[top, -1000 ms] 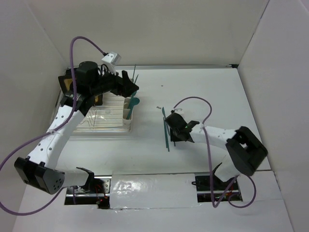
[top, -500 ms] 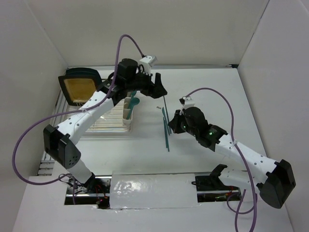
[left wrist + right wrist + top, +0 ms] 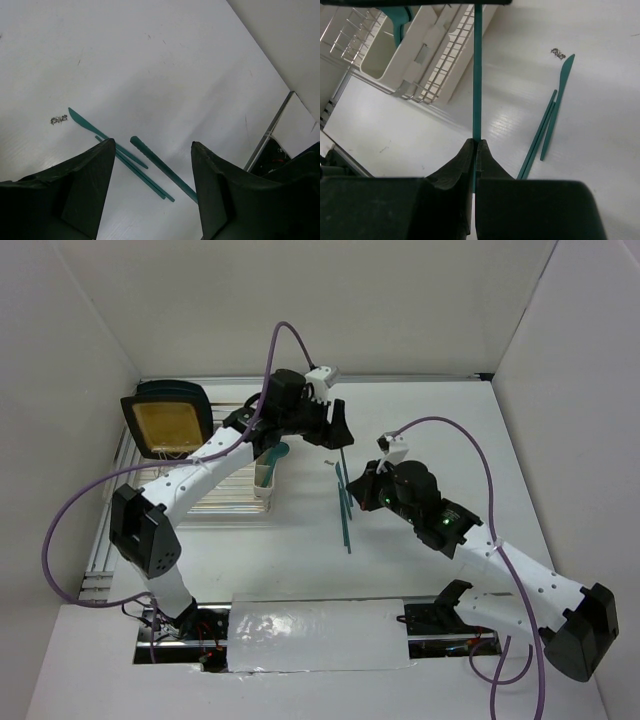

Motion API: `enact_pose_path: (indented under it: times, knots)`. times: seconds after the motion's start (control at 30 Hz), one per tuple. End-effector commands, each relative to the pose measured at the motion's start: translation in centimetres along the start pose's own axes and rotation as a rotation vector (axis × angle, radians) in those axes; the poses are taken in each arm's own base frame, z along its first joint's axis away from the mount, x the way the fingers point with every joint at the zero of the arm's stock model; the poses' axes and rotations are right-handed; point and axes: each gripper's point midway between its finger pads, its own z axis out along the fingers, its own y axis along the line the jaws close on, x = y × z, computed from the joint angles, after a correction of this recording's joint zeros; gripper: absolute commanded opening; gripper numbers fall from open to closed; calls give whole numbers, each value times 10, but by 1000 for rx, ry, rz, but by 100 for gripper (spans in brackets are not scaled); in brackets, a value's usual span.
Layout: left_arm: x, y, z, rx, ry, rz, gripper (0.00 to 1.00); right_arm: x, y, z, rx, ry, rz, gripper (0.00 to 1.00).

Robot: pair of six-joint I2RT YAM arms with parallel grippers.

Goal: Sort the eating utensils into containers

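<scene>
Plainly the right claw [image 3: 476,145] has the work: its jaws are pressed together on one end of a slim teal utensil [image 3: 478,75], which runs straight up the middle of the right wrist view, its far end lost under a dark shape at the top edge. Whether it is fork, spoon or knife cannot be told from the part that shows. The containers [image 3: 436,29] sit at the upper left of that view against the wire rack [image 3: 457,55], with one teal spoon [image 3: 397,19] in a cup. At the right a knife [image 3: 558,105] and two thinner pieces [image 3: 538,136] lie side by side on the table [image 3: 605,150], near a dark speck [image 3: 558,52]. The left claw [image 3: 151,146] hangs wide open and holds nothing, above loose pieces on the table. The step appears to be passing the held piece to the left claw. To do it well, the grip should be firm, since so thin a handle held by one end can pivot between the pads. Later the piece should pass clear of the rack wires and the cup rim, tilt so its free end points down, centre over the right compartment, and be let go only once the tip is inside. The open left claw ought to close on the bare middle before the right one lets go.
</scene>
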Motion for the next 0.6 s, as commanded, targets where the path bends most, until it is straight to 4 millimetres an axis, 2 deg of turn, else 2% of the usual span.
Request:
enact_pose_path:
  times: [0.0,0.03,0.1,0.17,0.27,0.3,0.37,0.4,0.43,0.5,0.53,0.57]
  knots:
    - [-14,-16,4,70,-34,-10,72,-31,18,-4,-68,-95,-25,0]
    - [-15,-18,5,77,-36,-10,71,-33,18,-4,-70,-104,-28,0]
    - [-14,-25,7,106,-29,-4,61,-36,20,-4,-77,-115,-27,0]
    - [-13,-27,10,120,-20,-3,58,-42,21,-7,-76,-139,-23,0]
    - [-12,-33,11,153,-12,-7,44,-43,18,-6,-59,-147,-17,0]
    - [-11,-35,11,164,-8,-5,30,-43,18,-5,-53,-135,-18,1]
    - [-12,-36,10,175,-13,-5,18,-46,14,-2,-17,-121,-6,7]
    - [-12,-37,10,180,-12,-5,17,-40,11,0,-6,-99,-7,7]
    - [-15,-40,10,186,-23,8,15,-45,14,0,-7,-100,6,17]
    - [-19,-38,9,182,-38,34,13,-42,14,-1,5,-70,19,36]
    - [-29,-39,7,185,-66,64,13,-44,14,-3,9,-66,26,60]
    - [-34,-36,5,181,-81,105,13,-54,19,-8,1,-83,36,71]
